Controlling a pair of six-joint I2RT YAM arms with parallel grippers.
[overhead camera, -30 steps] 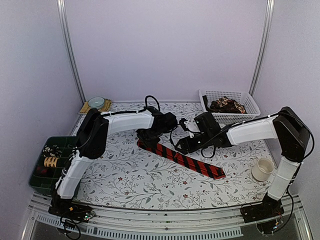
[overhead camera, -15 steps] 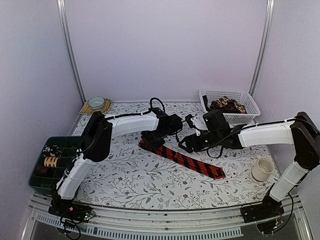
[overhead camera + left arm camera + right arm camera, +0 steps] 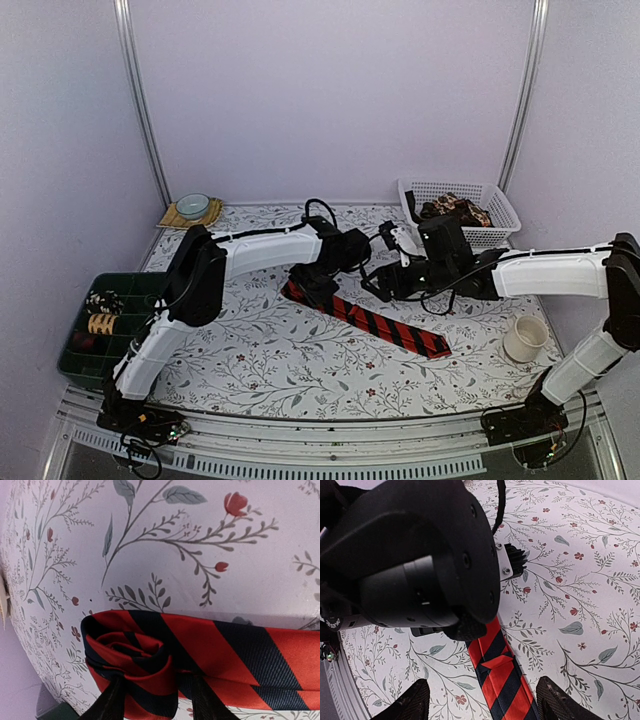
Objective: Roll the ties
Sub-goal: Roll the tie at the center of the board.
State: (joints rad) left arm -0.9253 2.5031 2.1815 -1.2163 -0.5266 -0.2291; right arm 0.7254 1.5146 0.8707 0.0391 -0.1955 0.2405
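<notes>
A red tie with black diagonal stripes (image 3: 375, 322) lies slanted across the middle of the floral table. Its upper-left end is rolled into a small loose coil (image 3: 132, 655); the rest stays flat (image 3: 260, 650). My left gripper (image 3: 313, 285) points down at that coil. Its dark fingers (image 3: 111, 700) stand apart on either side of the coil's lower fold, so the left gripper (image 3: 155, 700) is open. My right gripper (image 3: 487, 702) hovers wide open just right of the left one, and the flat strip of the tie (image 3: 502, 680) runs under the gap. The left arm's black wrist (image 3: 420, 555) fills that view's upper left.
A white basket (image 3: 505, 215) at the back right holds brown-patterned ties (image 3: 455, 210). A green bin (image 3: 75, 350) at the left edge holds rolled ties (image 3: 102, 323). A white cup (image 3: 525, 338) stands right of the tie's tip. A small bowl (image 3: 192, 205) sits back left.
My left gripper's jaws have widened around the coil and its wrist has shifted slightly right. The right arm has raised its gripper.
</notes>
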